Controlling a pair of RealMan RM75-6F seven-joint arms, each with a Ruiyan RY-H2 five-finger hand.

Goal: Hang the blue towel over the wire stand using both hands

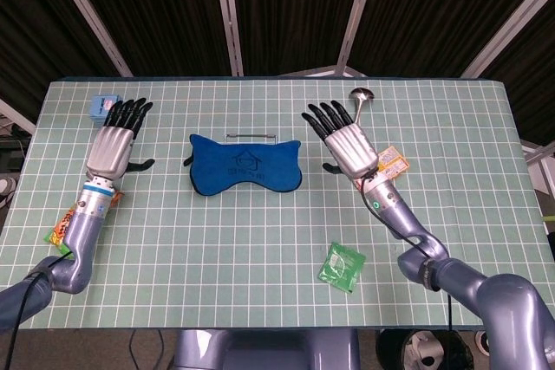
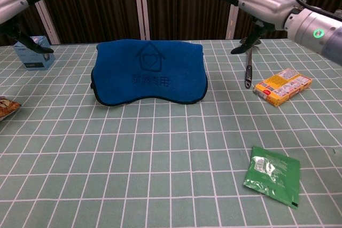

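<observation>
The blue towel (image 1: 244, 163) (image 2: 150, 76) hangs draped over the wire stand (image 1: 251, 136), whose top bar shows just behind it in the head view; the towel hides the rest of the stand. A heart-and-house emblem marks its front. My left hand (image 1: 113, 141) (image 2: 16, 5) hovers well to the left of the towel with fingers spread, holding nothing. My right hand (image 1: 347, 139) (image 2: 262, 1) floats to the right of the towel, fingers apart and empty.
A small blue box (image 1: 103, 107) (image 2: 33, 58) stands at the back left. A metal ladle (image 1: 357, 108) (image 2: 248, 67) lies back right, an orange packet (image 1: 386, 166) (image 2: 282, 86) beside it. A green sachet (image 1: 343, 265) (image 2: 271, 173) lies front right, a snack bag (image 1: 71, 221) at the left.
</observation>
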